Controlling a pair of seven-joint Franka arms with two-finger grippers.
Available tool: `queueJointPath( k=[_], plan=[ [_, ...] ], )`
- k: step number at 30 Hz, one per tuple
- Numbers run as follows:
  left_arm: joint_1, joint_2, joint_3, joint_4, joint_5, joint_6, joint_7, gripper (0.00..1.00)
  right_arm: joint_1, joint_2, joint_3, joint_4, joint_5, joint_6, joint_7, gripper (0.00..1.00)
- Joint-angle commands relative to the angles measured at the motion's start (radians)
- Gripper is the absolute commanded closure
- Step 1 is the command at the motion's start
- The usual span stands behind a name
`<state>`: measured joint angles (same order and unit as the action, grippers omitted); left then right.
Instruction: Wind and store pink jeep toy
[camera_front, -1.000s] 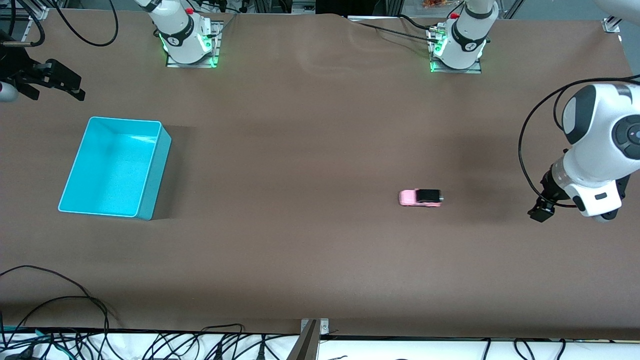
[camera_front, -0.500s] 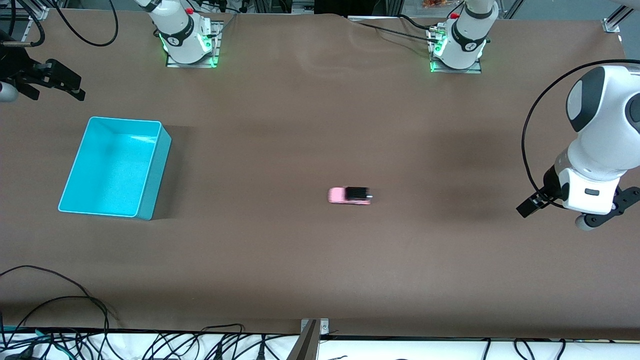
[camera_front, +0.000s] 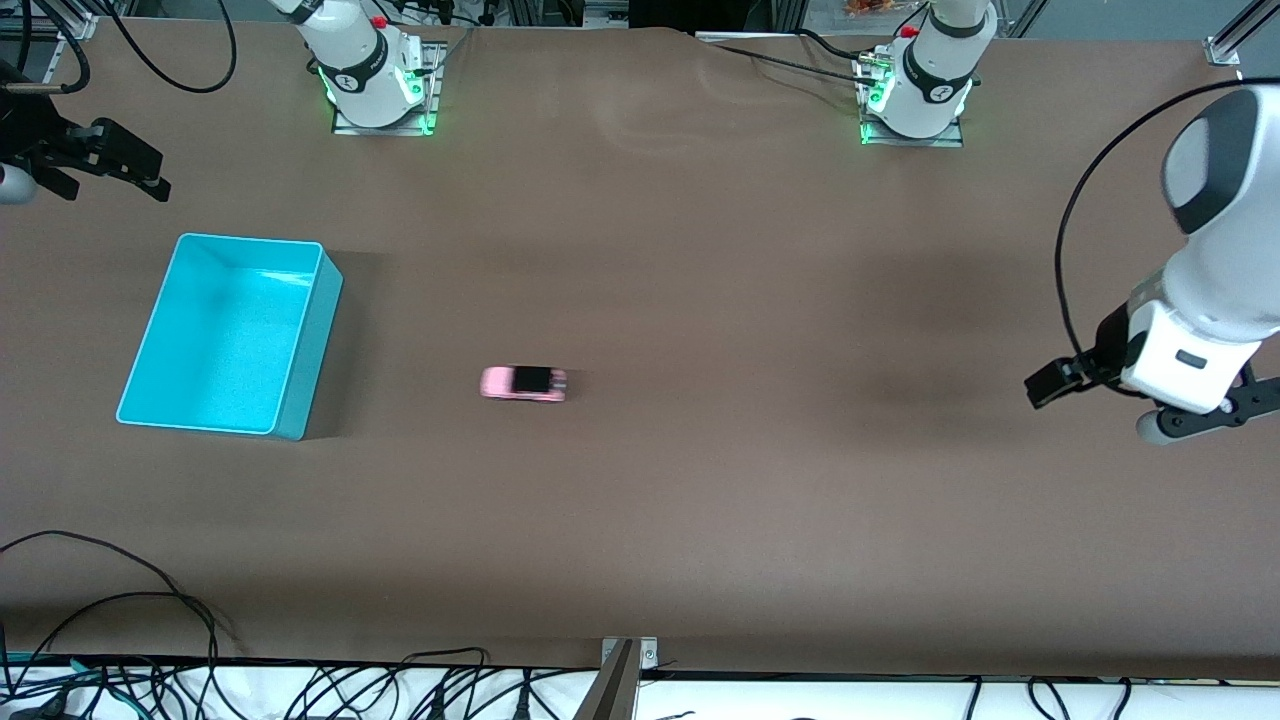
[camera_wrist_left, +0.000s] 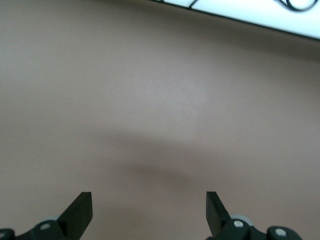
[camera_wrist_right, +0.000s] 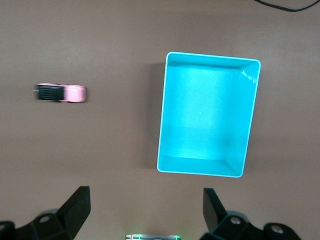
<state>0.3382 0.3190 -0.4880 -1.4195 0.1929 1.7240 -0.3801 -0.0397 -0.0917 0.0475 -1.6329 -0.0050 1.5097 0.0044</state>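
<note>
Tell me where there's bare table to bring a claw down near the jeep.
Bare brown table rings the pink jeep toy: between it and the cyan bin, toward the bases, and toward the front camera. Nothing is crowded; only the bin stands close.

Pink jeep toy (camera_front: 523, 383) motion-blurred; left claw (camera_wrist_left: 149, 212) fingertips only, base cut off.

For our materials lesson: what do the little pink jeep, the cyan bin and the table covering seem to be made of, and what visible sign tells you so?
Pink jeep toy: probably moulded plastic; flat pink body, black roof, though blurred.
Cyan bin: likely plastic, smooth and slightly glossy; thin even walls, rounded corners, soft highlights inside.
Table covering: matte brown sheet, perhaps paper or fabric; ripples show near the arm bases.
</note>
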Motion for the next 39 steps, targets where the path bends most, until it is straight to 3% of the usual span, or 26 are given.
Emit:
queueJointPath(
  k=[1,7,29,39],
  plan=[
    [0.041,-0.054,0.000,-0.007,-0.059,-0.073,0.168,0.00,-0.006,-0.006,0.000,0.001,0.011,-0.009,-0.008,0.00],
    [0.084,-0.069,-0.001,-0.010,-0.107,-0.077,0.208,0.00,-0.006,-0.006,0.000,0.001,0.011,-0.009,-0.008,0.00],
    [0.045,-0.101,0.014,-0.030,-0.105,-0.087,0.194,0.00,-0.005,0.003,0.003,-0.002,0.011,0.007,0.000,0.00],
    [-0.166,-0.156,0.244,-0.079,-0.161,-0.090,0.194,0.00,-0.005,0.059,0.003,-0.007,0.013,0.041,0.011,0.00]
  ],
)
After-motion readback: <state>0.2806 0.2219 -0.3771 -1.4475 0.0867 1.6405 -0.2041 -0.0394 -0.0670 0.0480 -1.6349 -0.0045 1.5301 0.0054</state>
